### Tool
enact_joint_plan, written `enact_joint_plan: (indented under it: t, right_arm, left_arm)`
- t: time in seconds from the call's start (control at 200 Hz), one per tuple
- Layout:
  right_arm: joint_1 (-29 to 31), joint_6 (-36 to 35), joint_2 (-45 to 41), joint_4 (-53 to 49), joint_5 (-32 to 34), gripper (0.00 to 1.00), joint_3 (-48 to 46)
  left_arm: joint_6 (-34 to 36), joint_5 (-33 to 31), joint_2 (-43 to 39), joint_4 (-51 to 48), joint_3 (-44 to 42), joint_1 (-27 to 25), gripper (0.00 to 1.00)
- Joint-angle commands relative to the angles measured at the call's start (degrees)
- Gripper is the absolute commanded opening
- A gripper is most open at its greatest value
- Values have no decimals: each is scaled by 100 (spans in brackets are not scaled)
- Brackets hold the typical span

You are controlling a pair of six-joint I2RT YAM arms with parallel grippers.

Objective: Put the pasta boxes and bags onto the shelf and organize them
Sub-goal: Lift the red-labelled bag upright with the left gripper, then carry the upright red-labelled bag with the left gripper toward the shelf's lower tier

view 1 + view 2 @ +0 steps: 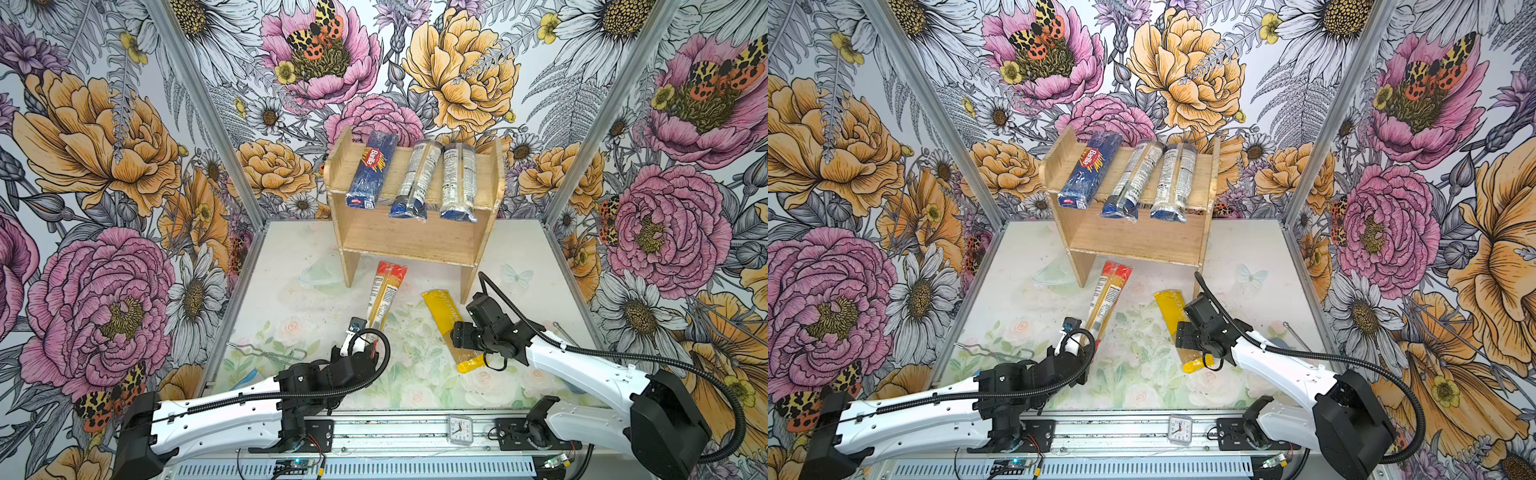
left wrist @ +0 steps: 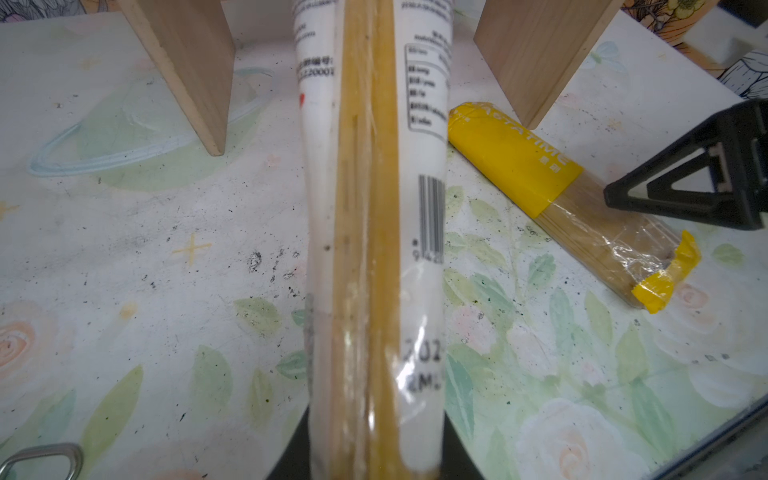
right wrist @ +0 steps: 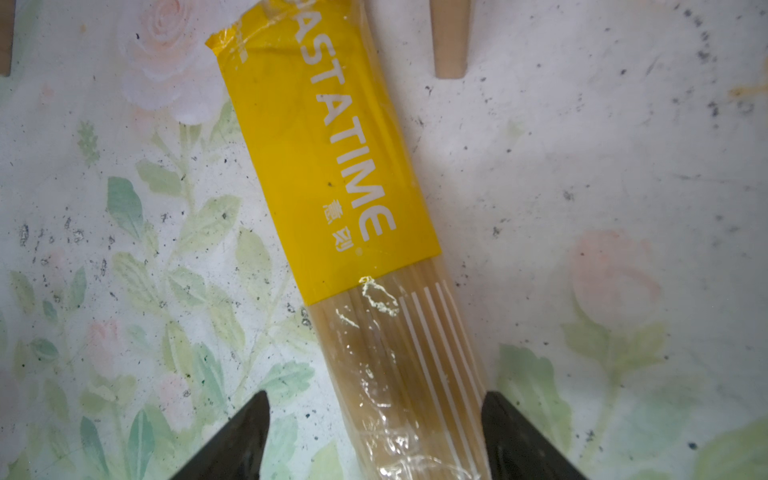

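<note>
The red-ended pack (image 1: 384, 293) is held up off the table in front of the shelf (image 1: 415, 245), its red end towards the shelf. My left gripper (image 1: 368, 338) is shut on its near end; in the left wrist view the pack (image 2: 374, 249) runs straight out from the jaws (image 2: 376, 457). The yellow pack (image 1: 442, 316) lies to the right. My right gripper (image 3: 376, 399) stands open astride its clear part (image 3: 415, 374), with one fingertip (image 3: 492, 405) at the pack's edge. A dark blue Barilla pack (image 1: 372, 170) and two clear packs with blue ends (image 1: 415, 178) (image 1: 457, 183) lie on the shelf's top tier.
The shelf's lower tier (image 1: 409, 243) holds nothing. Its two front legs (image 2: 195, 70) (image 2: 536, 54) stand either side of the red-ended pack's far end. A bent metal wire (image 1: 266, 353) lies at the left, a metal rod (image 1: 565, 332) at the right, and a small clock (image 1: 460, 430) on the front rail.
</note>
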Motion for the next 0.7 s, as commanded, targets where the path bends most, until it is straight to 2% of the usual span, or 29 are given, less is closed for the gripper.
enact_joint_plan:
  t: [0.0, 0.11, 0.285, 0.535, 0.696]
  right_arm:
    - [-43, -27, 28, 105, 67, 81, 23]
    - [-40, -35, 69, 105, 79, 82, 56]
    - [-43, -36, 106, 102, 61, 81, 97]
    - [-44, -31, -6, 104, 92, 82, 15]
    - [-44, -44, -100, 103, 105, 81, -56]
  left_arm:
    - [743, -274, -162, 1084, 483, 66, 0]
    - [1038, -189, -188, 1206, 579, 140, 0]
    - [1361, 298, -341, 1572, 622, 427, 0]
    - [1667, 985, -330, 1680, 949, 1182, 0]
    - [1987, 1402, -23, 1714, 1335, 1732, 0]
